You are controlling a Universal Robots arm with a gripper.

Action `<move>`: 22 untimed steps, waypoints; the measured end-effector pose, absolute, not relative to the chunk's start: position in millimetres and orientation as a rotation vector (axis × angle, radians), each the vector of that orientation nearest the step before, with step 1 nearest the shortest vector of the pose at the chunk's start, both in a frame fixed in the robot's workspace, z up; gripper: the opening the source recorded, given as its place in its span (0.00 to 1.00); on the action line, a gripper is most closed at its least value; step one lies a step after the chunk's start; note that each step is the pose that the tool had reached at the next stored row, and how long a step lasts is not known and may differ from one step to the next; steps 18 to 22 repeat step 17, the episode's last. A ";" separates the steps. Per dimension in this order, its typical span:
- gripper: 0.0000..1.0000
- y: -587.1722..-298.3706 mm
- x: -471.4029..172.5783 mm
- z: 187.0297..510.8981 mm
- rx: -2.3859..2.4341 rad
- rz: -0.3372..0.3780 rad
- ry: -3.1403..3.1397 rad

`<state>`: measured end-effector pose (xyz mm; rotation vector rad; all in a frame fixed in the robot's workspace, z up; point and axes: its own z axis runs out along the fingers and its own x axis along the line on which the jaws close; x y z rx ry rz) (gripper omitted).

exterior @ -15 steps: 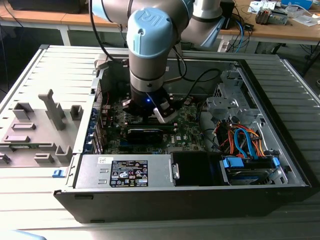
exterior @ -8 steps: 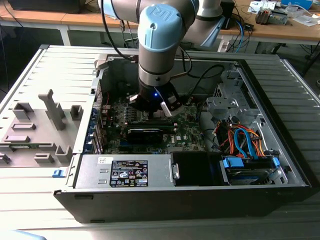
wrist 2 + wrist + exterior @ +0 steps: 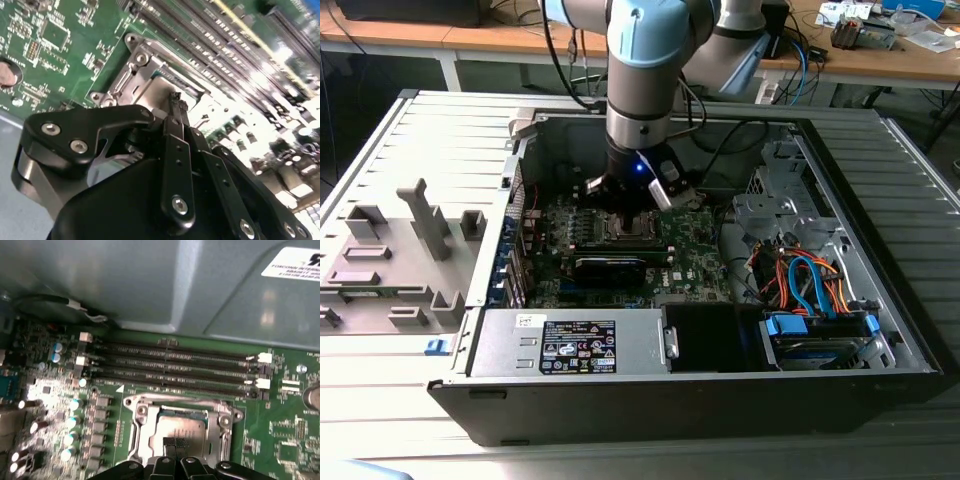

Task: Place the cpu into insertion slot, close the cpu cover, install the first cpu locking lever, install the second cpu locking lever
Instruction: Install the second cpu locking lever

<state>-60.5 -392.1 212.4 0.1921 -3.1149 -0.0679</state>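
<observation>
Nearest the lens in the second wrist view, the black gripper [image 3: 176, 102] has its two slim fingers pressed together, clenched with nothing visible between them, the tips just over the silvery top of the cpu [image 3: 160, 92]. In the exterior view, the open computer case [image 3: 880, 330], a grey metal box lying on its side, holds the green motherboard [image 3: 695, 255], a grey power supply [image 3: 570, 345] along its near wall, and a bundle of orange and blue cables [image 3: 810, 280] toward the exterior view's right. The arm [image 3: 645, 70] reaches down into the case over the board. In the first wrist view, four long dark memory slots [image 3: 170, 367] run beside the insertion slot [image 3: 137, 427]. The cpu lies flat in that slot, framed by the shiny metal cpu cover [image 3: 212, 427], which lies down around it.
</observation>
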 end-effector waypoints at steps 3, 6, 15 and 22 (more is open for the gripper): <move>0.11 -391.5 -60.3 223.9 0.192 -0.020 -3.114; 0.11 -391.5 -60.4 231.7 0.192 -0.017 -3.114; 0.11 -391.5 -60.4 238.6 0.192 -0.017 -3.114; 0.11 -391.5 -60.4 238.6 0.192 -0.017 -3.114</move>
